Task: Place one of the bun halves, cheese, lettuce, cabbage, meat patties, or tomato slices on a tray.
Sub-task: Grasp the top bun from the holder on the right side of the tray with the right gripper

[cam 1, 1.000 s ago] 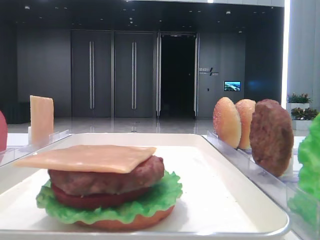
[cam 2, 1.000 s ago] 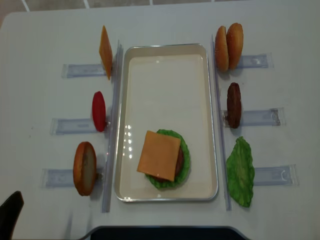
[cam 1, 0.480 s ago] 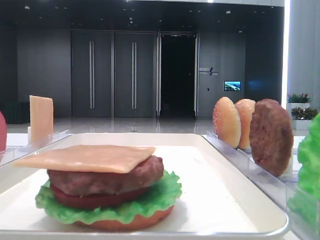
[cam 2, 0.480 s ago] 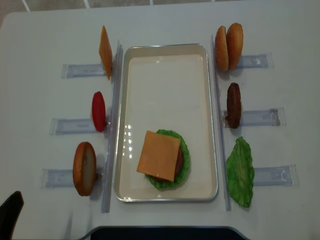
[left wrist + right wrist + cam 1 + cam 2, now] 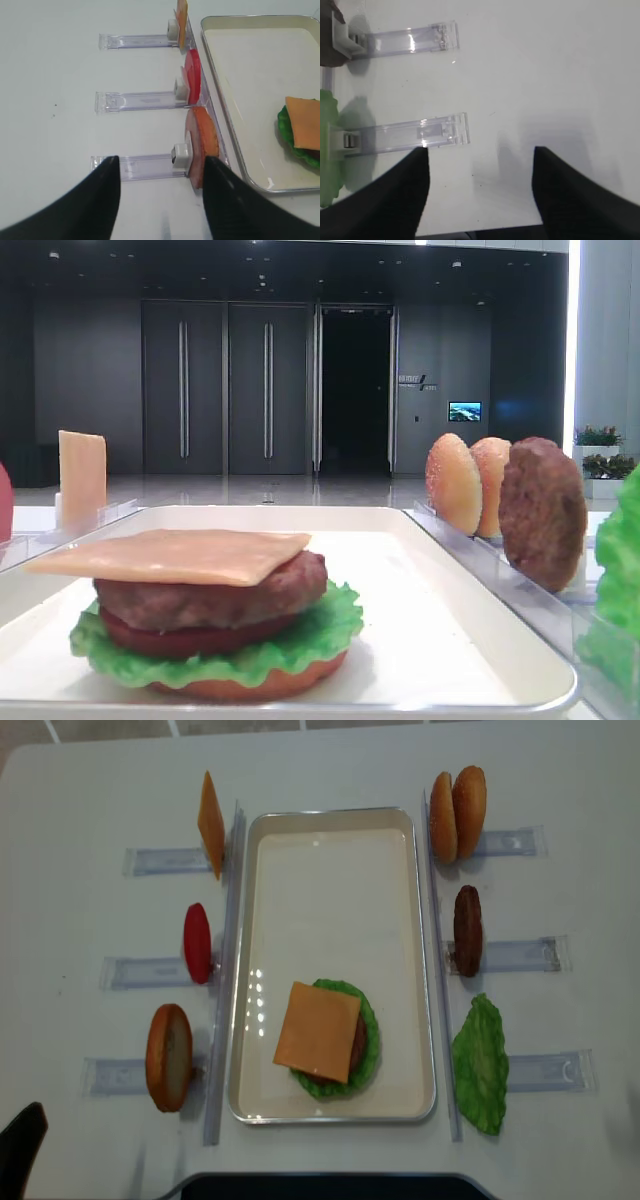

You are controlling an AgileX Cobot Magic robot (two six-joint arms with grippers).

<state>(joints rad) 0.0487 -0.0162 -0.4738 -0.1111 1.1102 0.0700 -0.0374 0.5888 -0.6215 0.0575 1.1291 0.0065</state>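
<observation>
The white tray (image 5: 330, 850) carries a stack topped by a cheese slice (image 5: 318, 1031) over a meat patty, tomato and lettuce. In racks on the right stand two bun halves (image 5: 458, 812), a meat patty (image 5: 467, 930) and a lettuce leaf (image 5: 481, 1065). On the left stand a cheese slice (image 5: 211, 823) and a tomato slice (image 5: 197, 942). No cabbage is in view. My left gripper (image 5: 161, 195) is open over the table near a flat bun (image 5: 202, 142). My right gripper (image 5: 480, 185) is open over bare table, right of the lettuce (image 5: 326, 150).
Clear slotted racks (image 5: 140, 970) flank the tray on both sides, and one rack end (image 5: 440, 131) lies just ahead of my right gripper's left finger. A flat orange-brown bottom bun (image 5: 169, 1056) stands in the near left rack. The table's front edge is close behind both grippers.
</observation>
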